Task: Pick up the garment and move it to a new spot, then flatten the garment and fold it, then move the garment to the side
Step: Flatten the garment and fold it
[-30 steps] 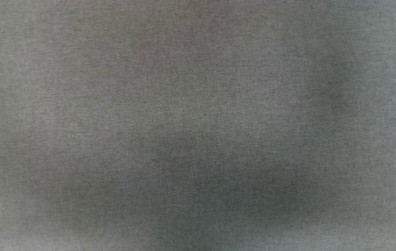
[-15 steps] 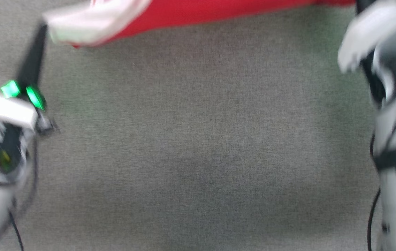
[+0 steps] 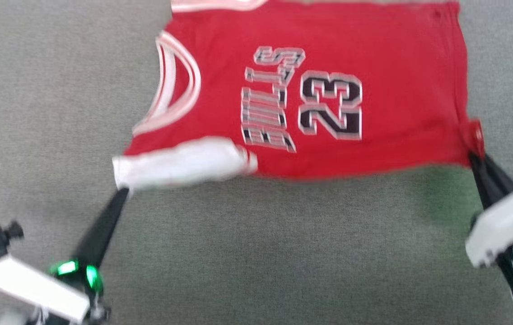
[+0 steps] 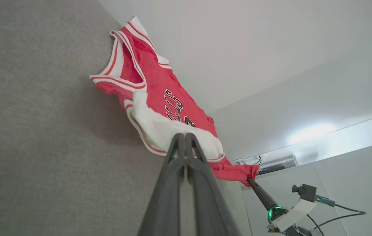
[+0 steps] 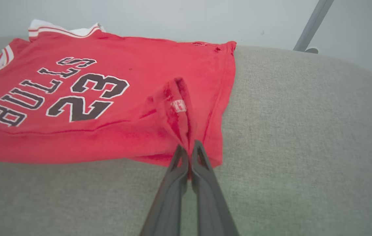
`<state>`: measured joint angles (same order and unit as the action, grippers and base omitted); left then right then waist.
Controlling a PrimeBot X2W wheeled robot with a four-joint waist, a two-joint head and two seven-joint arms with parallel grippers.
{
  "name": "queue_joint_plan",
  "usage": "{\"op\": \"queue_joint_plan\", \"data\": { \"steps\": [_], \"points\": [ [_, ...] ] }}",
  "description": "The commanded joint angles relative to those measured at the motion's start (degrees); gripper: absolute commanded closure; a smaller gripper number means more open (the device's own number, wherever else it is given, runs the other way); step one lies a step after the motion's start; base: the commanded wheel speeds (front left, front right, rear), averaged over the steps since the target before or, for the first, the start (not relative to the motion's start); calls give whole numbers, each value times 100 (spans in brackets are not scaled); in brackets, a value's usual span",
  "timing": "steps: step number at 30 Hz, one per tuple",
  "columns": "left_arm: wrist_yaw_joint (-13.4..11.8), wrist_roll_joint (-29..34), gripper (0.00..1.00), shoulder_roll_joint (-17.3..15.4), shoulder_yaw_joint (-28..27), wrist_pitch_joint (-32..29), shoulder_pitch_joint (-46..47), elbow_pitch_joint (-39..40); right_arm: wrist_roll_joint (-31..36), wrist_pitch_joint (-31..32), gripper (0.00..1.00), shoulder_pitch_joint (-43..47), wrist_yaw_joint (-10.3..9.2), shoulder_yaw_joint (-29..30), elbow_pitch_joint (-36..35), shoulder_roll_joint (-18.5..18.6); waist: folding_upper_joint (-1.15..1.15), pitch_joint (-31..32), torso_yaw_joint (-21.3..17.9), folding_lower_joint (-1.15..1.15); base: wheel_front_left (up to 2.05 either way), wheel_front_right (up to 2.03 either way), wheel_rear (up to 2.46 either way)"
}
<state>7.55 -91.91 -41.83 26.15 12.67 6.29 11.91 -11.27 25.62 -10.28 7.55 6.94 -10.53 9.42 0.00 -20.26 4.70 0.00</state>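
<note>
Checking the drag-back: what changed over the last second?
The garment came into the head view from its top edge and now lies spread there; the camera may have moved too. The left end effector is shut on the white sleeve, the right end effector on a hem corner. Grey surface unchanged.

The left gripper (image 3: 122, 193) reaches up from the lower left, its dark fingers (image 3: 98, 232) pressed together on the garment (image 3: 374, 67) at its white sleeve. The right gripper (image 3: 474, 157) comes in from the lower right and is pinched tight on a red hem corner. Both sets of fingers lean inward from the pale wrists.
</note>
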Motion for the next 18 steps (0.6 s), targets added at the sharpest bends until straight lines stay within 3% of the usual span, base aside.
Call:
{"op": "queue_joint_plan", "data": {
  "steps": [1, 11, 18],
  "points": [
    [-13, 58, 100, -103, 2, -42, -321, 203, -91, 143, 100, 413, -13, 80, -347, -71, 0, 84, 24, 0, 0, 0, 0],
    [-13, 415, 100, -646, 119, 17, -1336, 1095, -453, 482, 100, 1749, -13, 342, -1343, -255, 0, 250, -92, 0, 0, 0, 0],
    [-13, 516, 100, -743, 207, -53, -875, 1272, -545, 398, 100, 1722, -13, 414, -1345, -316, 0, 341, -127, 0, 0, 0, 0]
  ]
}}
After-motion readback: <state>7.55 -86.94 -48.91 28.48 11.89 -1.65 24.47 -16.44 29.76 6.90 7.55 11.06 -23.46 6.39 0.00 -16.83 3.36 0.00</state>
